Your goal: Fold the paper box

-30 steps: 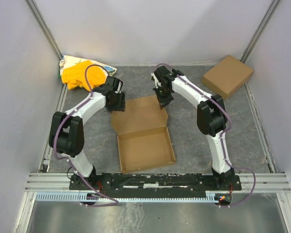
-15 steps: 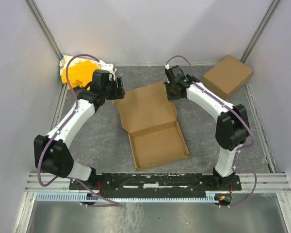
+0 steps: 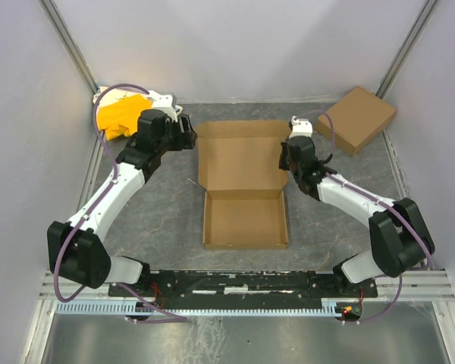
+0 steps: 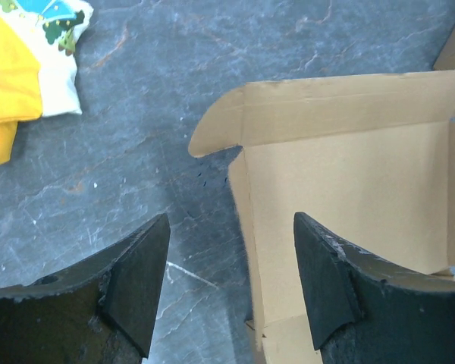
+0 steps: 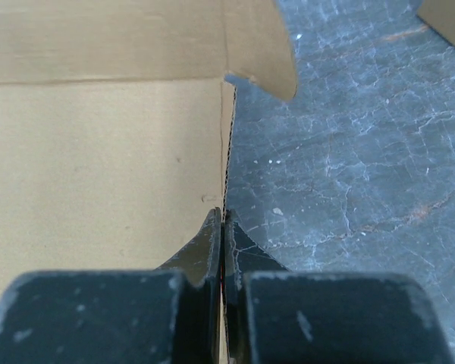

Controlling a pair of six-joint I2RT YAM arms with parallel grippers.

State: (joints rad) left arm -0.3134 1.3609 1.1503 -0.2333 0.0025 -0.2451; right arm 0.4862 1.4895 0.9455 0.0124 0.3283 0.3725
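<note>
Paper box (image 3: 243,205) lies open mid-table (image 3: 159,220) in top view, lid slanting up toward the far wall, left gripper (image 3: 189,136) by the lid's far-left corner, right gripper (image 3: 287,159) at the lid's right edge; left wrist view: jaws spread wide straddling the lid's left edge; right wrist view: jaws pressed together, pinching the lid's right edge.

Left arm (image 3: 110,193): elbow folded low at the near left, forearm stretched toward the far side and slanting inward.
Left wrist: turned so that the gripper points inward, to the right.
Left gripper (image 4: 227,284): jaws stand wide apart; both dark fingers (image 4: 136,288) are free and pinch nothing.
Right arm (image 3: 356,201): elbow thrown out to the near right, forearm running inward and toward the far side.
Right wrist: raised, with the gripper aimed away from the base.
Right gripper (image 5: 224,227): jaws pressed together, pinching the right edge of the paper box (image 5: 98,152).
</note>
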